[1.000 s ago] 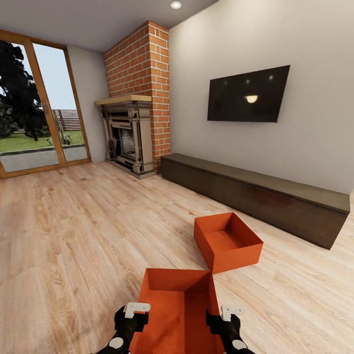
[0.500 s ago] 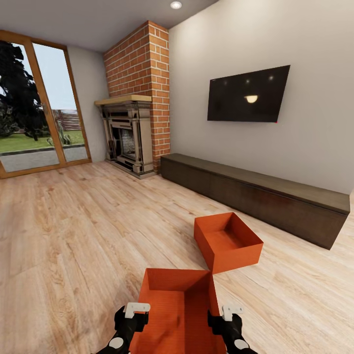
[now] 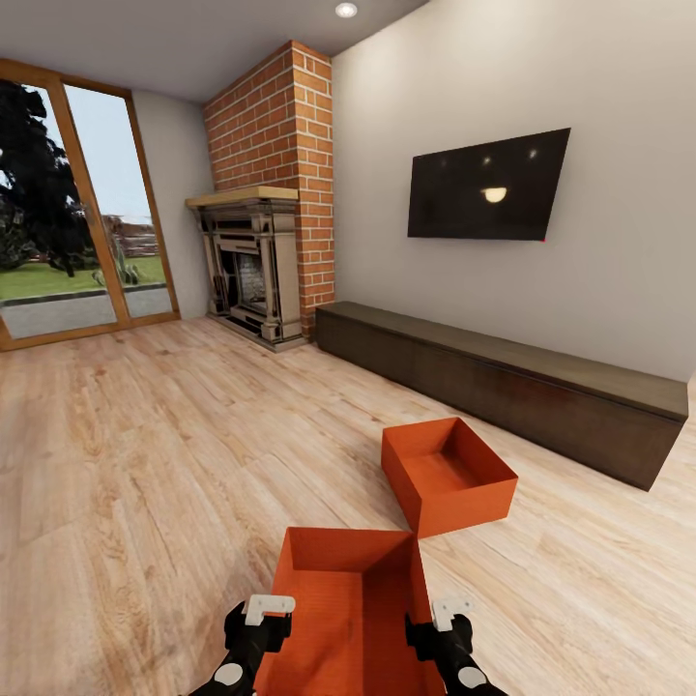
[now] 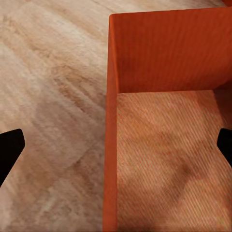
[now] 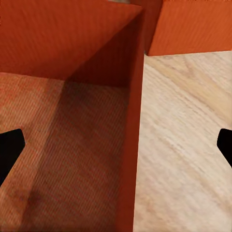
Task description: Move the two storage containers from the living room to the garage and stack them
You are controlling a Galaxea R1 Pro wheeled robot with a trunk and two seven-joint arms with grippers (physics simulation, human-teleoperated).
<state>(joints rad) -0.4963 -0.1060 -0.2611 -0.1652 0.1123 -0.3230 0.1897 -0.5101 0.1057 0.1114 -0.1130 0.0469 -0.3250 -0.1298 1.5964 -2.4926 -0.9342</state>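
- The nearer orange-red rectangular open-top storage container sits on the light wood plank floor of the living room, right in front of the robot, its open top facing up.
- The second orange-red open-top storage container stands just beyond it, toward the robot's right; their near corners look to be touching or almost so.
- The left gripper hangs at the nearer container's left wall. In the left wrist view its two dark fingertips are spread wide, one over the floor and one over the container's inside, so the wall runs between them; nothing is clamped.
- The right gripper hangs at the right wall. In the right wrist view its fingertips are likewise far apart, straddling that wall without closing on it. The second container's side shows past the corner.
- A long dark low cabinet runs along the wall to the right, under a black wall TV.
- A red brick fireplace stands in the far corner.
- Wood-framed glass doors look onto a lawn at the left.
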